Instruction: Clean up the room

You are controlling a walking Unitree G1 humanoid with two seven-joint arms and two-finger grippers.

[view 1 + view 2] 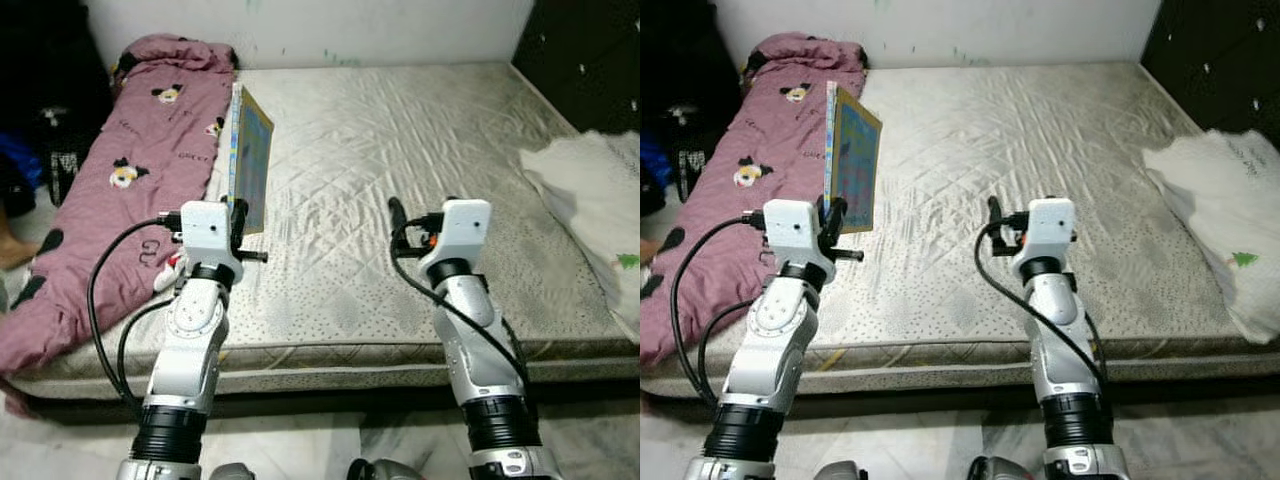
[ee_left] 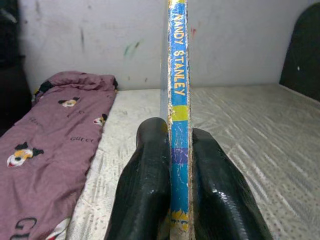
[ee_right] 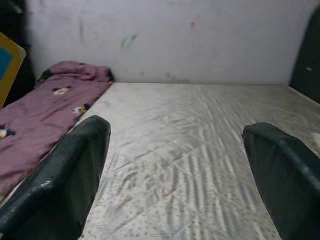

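My left gripper (image 1: 238,214) is shut on a thin blue book with a yellow border (image 1: 252,158), held upright on edge over the left part of the mattress (image 1: 400,140). In the left wrist view the book's spine (image 2: 179,95), lettered "NANDY STANLEY", stands clamped between the two black fingers (image 2: 145,190). My right gripper (image 1: 408,224) hovers over the mattress's front middle. It is open, its fingers (image 3: 65,185) wide apart with nothing between them.
A pink blanket with cartoon prints (image 1: 130,170) lies along the bed's left side. A white pillow lies at the right edge. Dark furniture (image 1: 590,50) stands at the back right, dark clutter (image 1: 40,130) at the left. The wall (image 1: 380,30) runs behind the bed.
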